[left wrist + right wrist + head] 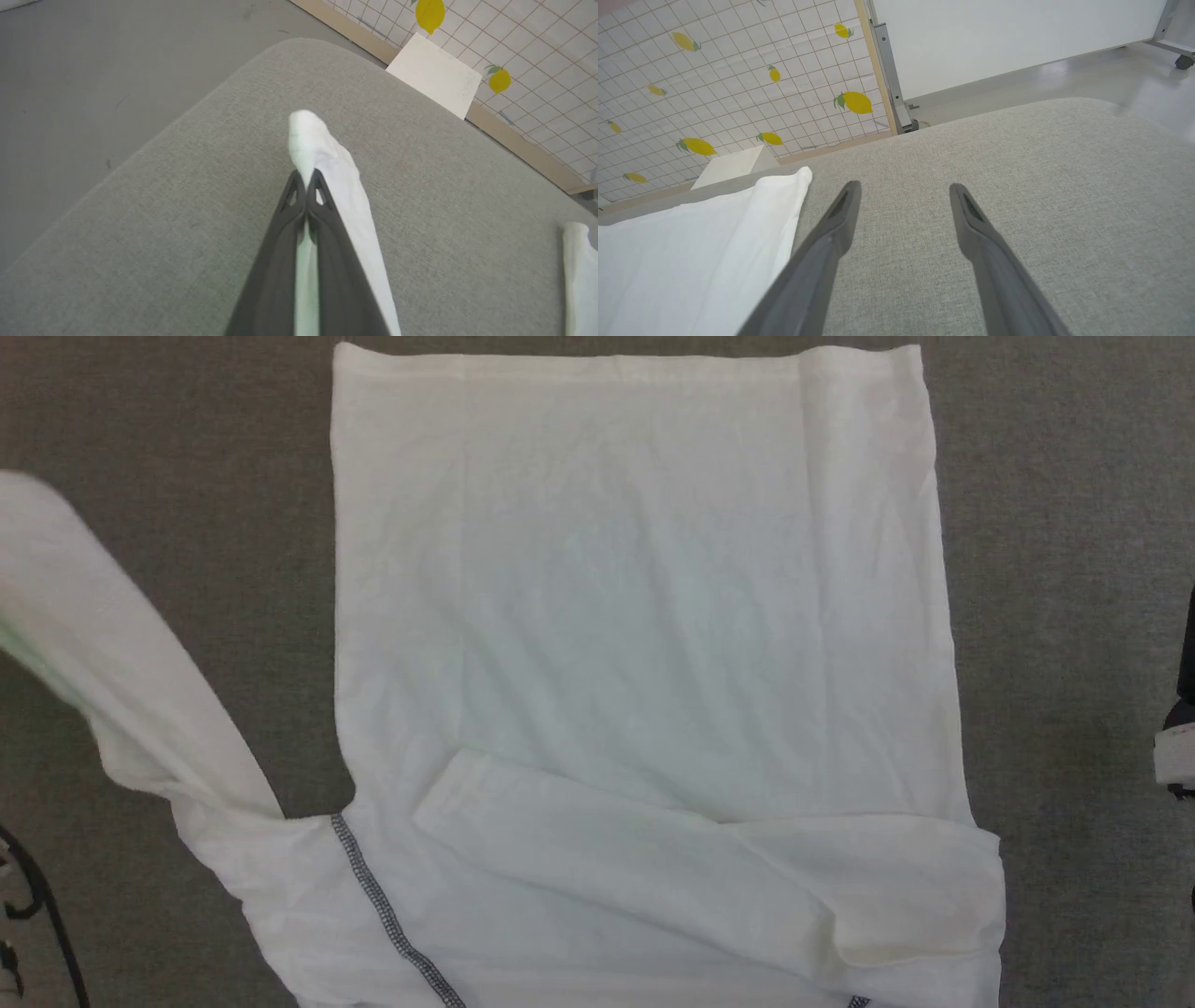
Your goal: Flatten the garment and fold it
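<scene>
On my left, the left gripper (306, 179) had its jaws pressed together on the left sleeve (112, 644) near the cuff, lifted off the table (1074, 523). The shirt (635, 616) lay flat mid-table with the other sleeve (653, 859) folded across it, so I read this as the second sleeve fold: carry it right over the body and lay it down without dragging the rest. The right gripper (906, 189) hung spread and empty over bare table, and the faint writing on the white box (434, 74) wasn't readable.
</scene>
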Tool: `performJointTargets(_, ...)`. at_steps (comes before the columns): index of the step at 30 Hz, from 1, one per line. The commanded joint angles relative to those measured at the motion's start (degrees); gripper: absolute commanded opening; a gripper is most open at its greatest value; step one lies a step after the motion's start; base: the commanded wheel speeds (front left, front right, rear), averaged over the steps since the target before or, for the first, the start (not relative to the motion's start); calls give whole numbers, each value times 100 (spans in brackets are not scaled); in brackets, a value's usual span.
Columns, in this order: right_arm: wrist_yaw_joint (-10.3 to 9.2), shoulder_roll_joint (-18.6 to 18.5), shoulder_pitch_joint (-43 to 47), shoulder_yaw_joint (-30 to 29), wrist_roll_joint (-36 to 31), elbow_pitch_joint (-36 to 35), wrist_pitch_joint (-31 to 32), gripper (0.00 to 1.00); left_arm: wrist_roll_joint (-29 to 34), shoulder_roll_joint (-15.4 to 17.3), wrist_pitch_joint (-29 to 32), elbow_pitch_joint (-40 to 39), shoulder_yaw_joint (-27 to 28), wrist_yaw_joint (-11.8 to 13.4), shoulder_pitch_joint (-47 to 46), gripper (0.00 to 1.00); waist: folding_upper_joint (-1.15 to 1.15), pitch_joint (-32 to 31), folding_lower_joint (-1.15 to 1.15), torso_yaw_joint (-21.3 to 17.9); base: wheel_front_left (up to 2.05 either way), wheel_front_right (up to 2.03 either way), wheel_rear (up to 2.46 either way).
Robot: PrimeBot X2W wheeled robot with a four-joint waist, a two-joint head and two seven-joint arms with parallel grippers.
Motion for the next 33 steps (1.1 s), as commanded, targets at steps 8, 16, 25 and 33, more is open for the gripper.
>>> performJointTargets(8,-9,2,215,36,-39,85,55,100,-236,223,-813,-88,620,-185,755,0,0,-779,-1,418,0,0,0)
performJointTargets(16,-9,2,352,79,105,274,-11,100,-315,42,-1095,-614,421,-696,1138,0,0,-1261,-1,507,0,0,0)
performJointTargets(25,-9,2,433,216,265,579,-136,100,-427,-744,-797,-1861,-608,-1135,1488,0,0,-1718,-1,406,0,0,0)
performJointTargets(33,-9,2,564,168,369,745,-199,100,-266,-1675,-267,-2634,-2258,-1273,1451,0,0,-1996,-1,322,0,0,0)
